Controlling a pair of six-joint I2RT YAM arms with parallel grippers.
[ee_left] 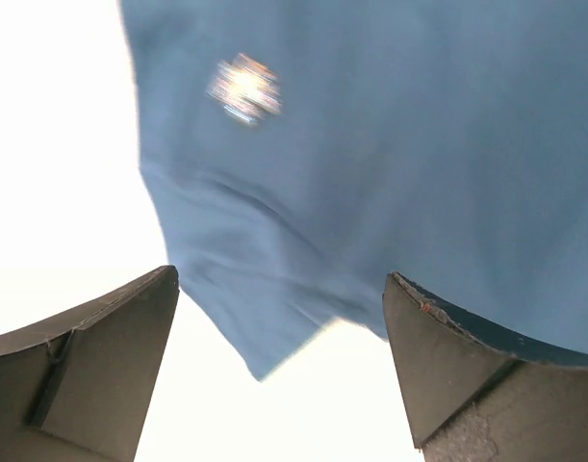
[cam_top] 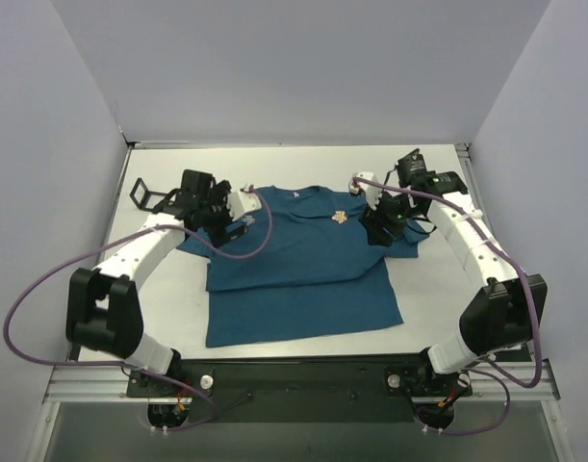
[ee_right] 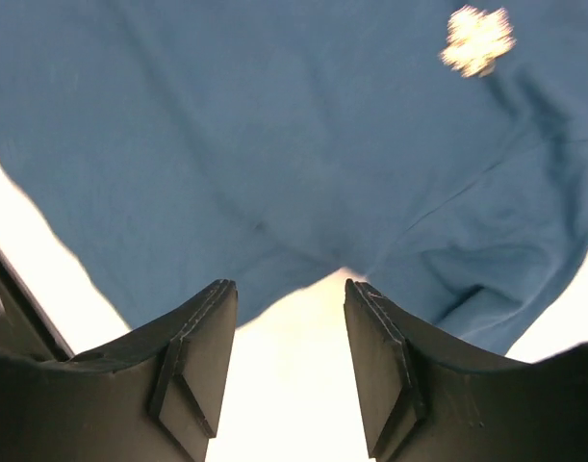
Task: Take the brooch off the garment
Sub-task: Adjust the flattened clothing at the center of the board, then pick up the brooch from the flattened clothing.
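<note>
Both grippers empty at the T-shirt's shoulders; brooch on the chest, not yet off.

T-shirt [cam_top: 303, 279] lies flat on the white table [cam_top: 159, 318], neck to the far side. Gold brooch [cam_top: 342, 218] sits on the upper chest, nearer the right arm. Left gripper [ee_left: 279, 279] at the left sleeve, jaws wide, nothing between them. Right gripper [ee_right: 289, 284] at the right sleeve edge, jaws at a narrower gap, also holding nothing. Risks, as I judge them:
1. The brooch is tiny, so a pinch slightly off target takes only cloth.
2. With neither gripper pinning the fabric, pulling the brooch would lift the whole shirt instead of freeing the pin.
3. The left wrist view is blurred, so aim from it is poor.
</note>
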